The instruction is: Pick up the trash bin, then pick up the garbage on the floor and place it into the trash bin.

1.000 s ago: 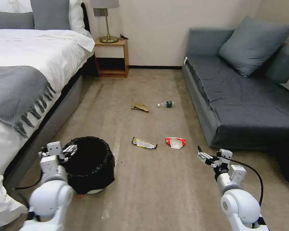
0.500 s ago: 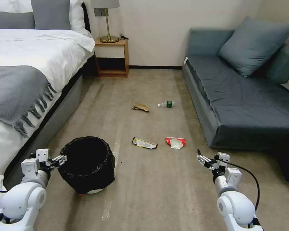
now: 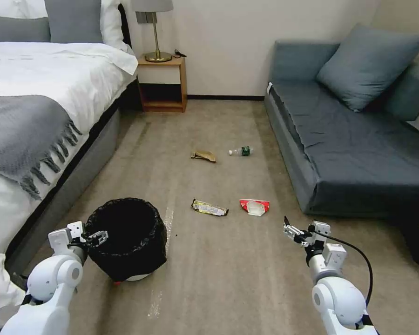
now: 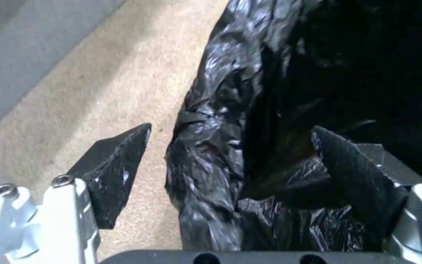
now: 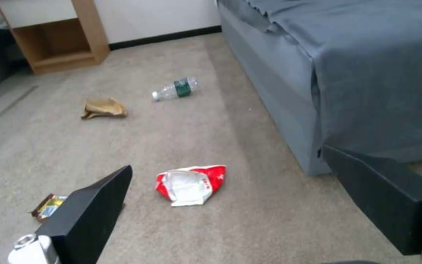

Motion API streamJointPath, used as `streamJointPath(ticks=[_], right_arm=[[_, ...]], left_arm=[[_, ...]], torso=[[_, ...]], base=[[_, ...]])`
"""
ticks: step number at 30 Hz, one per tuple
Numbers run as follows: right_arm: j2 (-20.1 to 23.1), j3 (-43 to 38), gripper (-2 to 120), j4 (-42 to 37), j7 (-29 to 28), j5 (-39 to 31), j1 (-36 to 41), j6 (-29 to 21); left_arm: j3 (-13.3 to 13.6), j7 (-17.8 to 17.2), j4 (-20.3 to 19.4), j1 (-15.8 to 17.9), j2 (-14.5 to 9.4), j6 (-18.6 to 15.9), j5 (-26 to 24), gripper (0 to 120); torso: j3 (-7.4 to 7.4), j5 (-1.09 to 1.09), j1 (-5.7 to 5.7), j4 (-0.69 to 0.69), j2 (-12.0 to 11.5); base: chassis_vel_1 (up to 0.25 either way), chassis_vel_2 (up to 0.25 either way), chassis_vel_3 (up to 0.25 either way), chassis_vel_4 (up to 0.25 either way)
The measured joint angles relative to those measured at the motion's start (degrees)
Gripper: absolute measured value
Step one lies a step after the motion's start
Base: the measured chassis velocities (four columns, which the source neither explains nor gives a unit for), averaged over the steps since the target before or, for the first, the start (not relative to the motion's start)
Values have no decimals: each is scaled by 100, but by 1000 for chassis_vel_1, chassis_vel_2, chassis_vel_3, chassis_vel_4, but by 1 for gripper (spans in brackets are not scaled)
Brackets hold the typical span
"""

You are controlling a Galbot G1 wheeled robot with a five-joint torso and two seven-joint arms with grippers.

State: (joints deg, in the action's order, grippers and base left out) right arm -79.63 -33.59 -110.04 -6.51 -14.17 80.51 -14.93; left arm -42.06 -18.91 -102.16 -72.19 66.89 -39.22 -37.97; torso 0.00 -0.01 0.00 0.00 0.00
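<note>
Black-lined trash bin (image 3: 126,238), one; garbage pieces (image 3: 209,208), four.

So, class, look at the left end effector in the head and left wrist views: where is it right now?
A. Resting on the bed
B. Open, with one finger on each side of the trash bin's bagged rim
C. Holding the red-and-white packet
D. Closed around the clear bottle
B: the left wrist view shows the left end effector open, its fingers straddling the black-bagged rim of the trash bin, which stands on the carpet.
</note>
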Motion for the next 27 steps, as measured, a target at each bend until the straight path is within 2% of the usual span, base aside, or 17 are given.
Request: streamJointPath(ticks=[3, 6, 7, 11, 12, 14, 16, 17, 21, 27], right_arm=[[-13, 17, 100, 7, -10, 4, -10, -10], [-45, 56, 100, 6, -21, 9, -12, -42], [-45, 56, 100, 6, -21, 9, -12, -42], [-76, 72, 100, -2, -22, 14, 5, -74], [-76, 72, 100, -2, -22, 14, 5, -74], [-83, 72, 100, -9, -22, 15, 13, -84], [-91, 73, 100, -21, -24, 15, 27, -92], [-91, 73, 100, -21, -24, 15, 27, -92], [-116, 80, 100, -35, -40, 12, 49, -102], [-122, 88, 100, -93, -44, -39, 60, -102]], left_arm=[[7, -39, 96, 80, 34, -41, -53, 78], [37, -63, 200, 158, 55, -111, -91, 61], [37, -63, 200, 158, 55, -111, -91, 61], [45, -66, 247, 184, 50, -163, -112, 43], [45, -66, 247, 184, 50, -163, -112, 43], [45, -58, 229, 174, 45, -165, -119, 32], [41, -50, 235, 167, 38, -154, -119, 25], [41, -50, 235, 167, 38, -154, -119, 25], [3, -32, 246, 125, 37, -59, -92, 9], [-76, -27, -44, -5, 43, 64, 213, 4]], torso=[[0, 0, 0, 0, 0], [0, 5, 0, 0, 0], [0, 5, 0, 0, 0], [0, 3, 0, 0, 2], [0, 3, 0, 0, 2], [0, 2, 0, 1, 2], [0, 3, 0, 1, 2], [0, 3, 0, 1, 2], [0, 2, 0, 0, 2], [0, -7, 0, -3, 1]], base=[[0, 0, 0, 0], [0, 0, 0, 0], [0, 0, 0, 0], [0, 0, 0, 0], [0, 0, 0, 0], [0, 0, 0, 0], [0, 0, 0, 0], [0, 0, 0, 0], [0, 0, 0, 0], [0, 0, 0, 0]])
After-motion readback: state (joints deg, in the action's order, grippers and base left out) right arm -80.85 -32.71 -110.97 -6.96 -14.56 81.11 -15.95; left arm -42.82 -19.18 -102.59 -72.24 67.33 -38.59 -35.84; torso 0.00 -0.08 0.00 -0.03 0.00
